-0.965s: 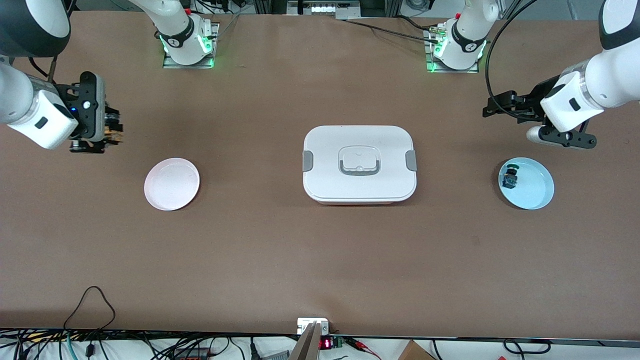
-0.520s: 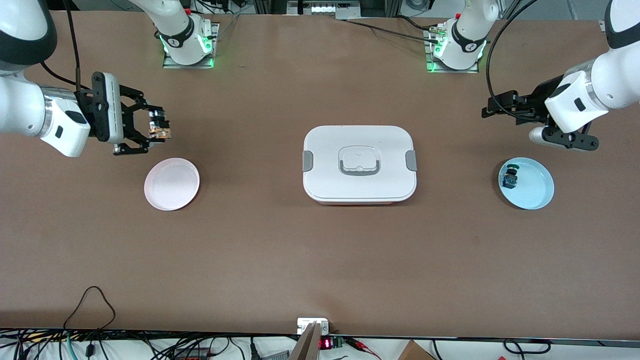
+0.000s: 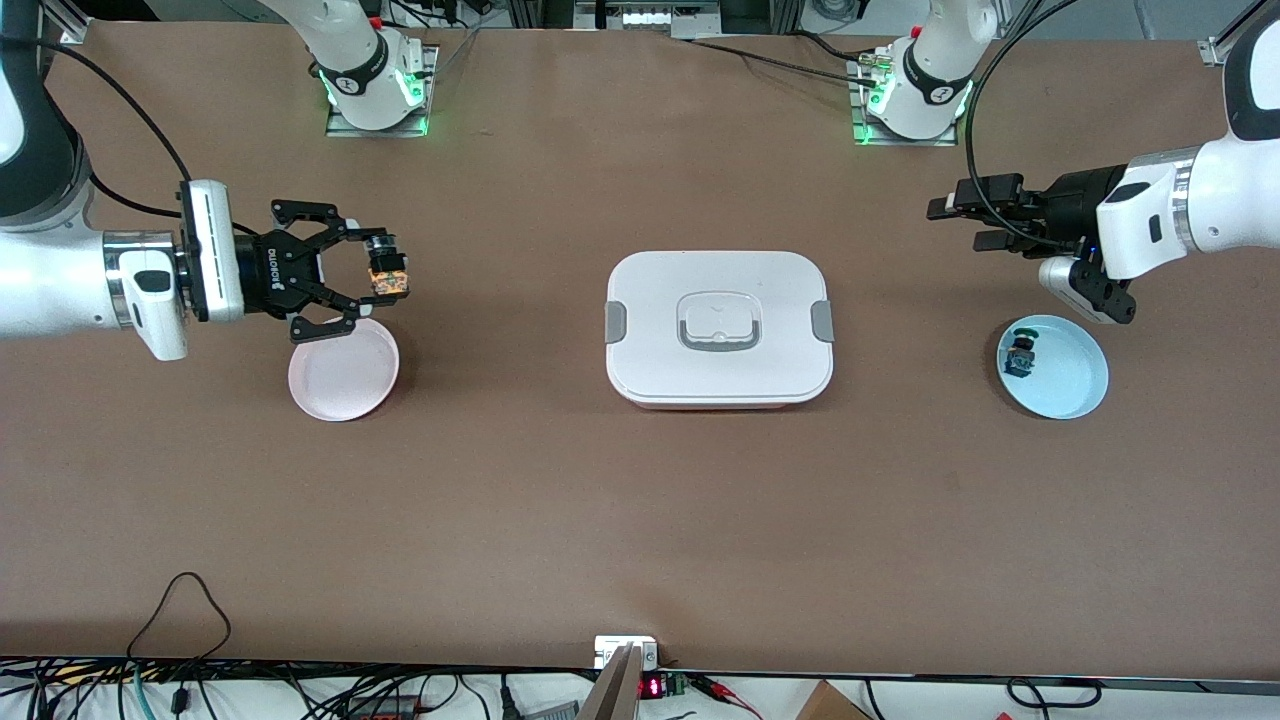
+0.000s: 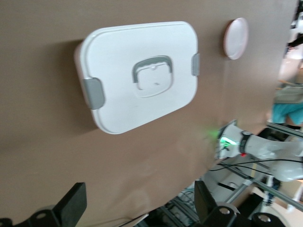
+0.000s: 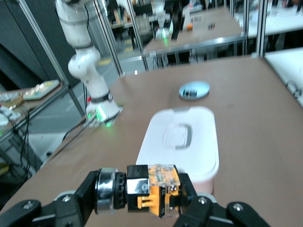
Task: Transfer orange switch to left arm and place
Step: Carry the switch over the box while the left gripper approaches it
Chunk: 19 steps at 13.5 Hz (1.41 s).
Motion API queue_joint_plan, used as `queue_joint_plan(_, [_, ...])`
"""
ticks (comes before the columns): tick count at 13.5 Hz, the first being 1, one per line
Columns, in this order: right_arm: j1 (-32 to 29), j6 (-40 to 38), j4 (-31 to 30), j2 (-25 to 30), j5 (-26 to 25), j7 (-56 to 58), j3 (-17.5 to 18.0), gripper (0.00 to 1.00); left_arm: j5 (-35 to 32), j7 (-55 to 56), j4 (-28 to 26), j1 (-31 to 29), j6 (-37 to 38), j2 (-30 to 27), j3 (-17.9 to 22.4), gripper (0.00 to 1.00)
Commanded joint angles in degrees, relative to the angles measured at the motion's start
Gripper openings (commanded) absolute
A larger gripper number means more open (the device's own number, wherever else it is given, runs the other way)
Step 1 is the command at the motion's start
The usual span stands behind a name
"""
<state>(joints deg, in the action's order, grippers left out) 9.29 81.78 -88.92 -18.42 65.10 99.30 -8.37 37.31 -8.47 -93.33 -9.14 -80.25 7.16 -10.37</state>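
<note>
My right gripper [image 3: 378, 275] is shut on the orange switch [image 3: 386, 272] and holds it in the air over the pink plate's [image 3: 343, 368] edge, pointing toward the white box [image 3: 718, 325]. In the right wrist view the orange switch [image 5: 158, 189], with its black cap and silver ring, sits between the fingers of the right gripper [image 5: 144, 191], with the box [image 5: 182, 142] ahead. My left gripper [image 3: 960, 222] is open and empty, in the air over the table beside the blue plate [image 3: 1070, 375]. In the left wrist view its fingers [image 4: 71, 205] stand wide apart, and the box [image 4: 139, 75] lies ahead.
A blue switch with a green cap [image 3: 1020, 355] lies in the blue plate. The box sits mid-table between the two plates. The pink plate also shows in the left wrist view [image 4: 236, 38], and the blue plate in the right wrist view [image 5: 194, 90].
My right gripper has swung in from the table's end toward the box with the orange switch. My left gripper has turned and shifted slightly toward the box.
</note>
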Motion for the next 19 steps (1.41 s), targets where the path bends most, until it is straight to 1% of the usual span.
queue_joint_plan(1, [0.99, 1.44, -3.45, -0.74, 8.79, 6.67, 0.38, 0.0, 7.58, -2.08, 2.27, -2.11, 2.9, 4.61, -0.09, 1.0])
queue_joint_plan(4, [4.32, 4.86, -7.4, -0.83, 17.23, 10.55, 0.46, 0.0, 12.25, -2.08, 2.18, -1.14, 2.64, 5.06, -0.26, 1.0])
queue_joint_plan(6, [8.61, 9.42, -9.51, -1.96, 26.09, 13.97, 0.46, 0.0, 18.38, -2.08, 2.18, -1.23, 2.55, 7.5, -0.26, 1.0])
queue_joint_plan(7, [11.07, 11.27, -9.44, -3.28, 30.57, 16.34, 0.46, 0.0, 20.77, -2.25, 2.18, -1.49, 2.55, 9.17, -0.26, 1.0])
queue_joint_plan(8, [13.45, 12.51, -9.26, -4.25, 35.75, 18.28, 0.46, 0.0, 22.62, -2.95, 2.27, -1.06, 2.38, 10.06, -0.26, 1.0])
queue_joint_plan(9, [15.82, 13.83, -9.26, -4.87, 39.89, 18.74, 0.46, 0.0, 25.33, -3.05, 2.27, -0.53, 2.12, 10.41, -0.26, 1.0])
queue_joint_plan(10, [17.93, 15.84, -8.91, -5.13, 42.02, 19.26, 0.46, 0.0, 27.62, -3.13, 2.19, 0.17, 1.42, 11.11, -0.26, 1.0])
queue_joint_plan(12, [20.66, 19.01, -8.21, -5.22, 44.67, 19.53, 0.46, 0.0, 29.92, -2.87, 2.01, 1.75, -0.95, 11.3, -0.26, 1.0])
queue_joint_plan(13, [21.81, 21.12, -7.94, -5.57, 45.2, 19.53, 0.46, 0.0, 31.06, -2.18, 1.83, 2.54, -2.96, 11.38, -0.26, 1.0])
queue_joint_plan(16, [26.03, 29.2, -4.7, -7.5, 45.38, 19.36, 0.46, 0.0, 34.93, -2.17, 1.4, 5.79, -9.55, 11.47, -0.26, 1.0])
queue_joint_plan(19, [28.32, 33.34, -1.53, -10.05, 45.29, 18.92, 0.46, 0.0, 38.89, -3.04, 1.39, 8.96, -15.62, 12.35, -0.26, 1.0])
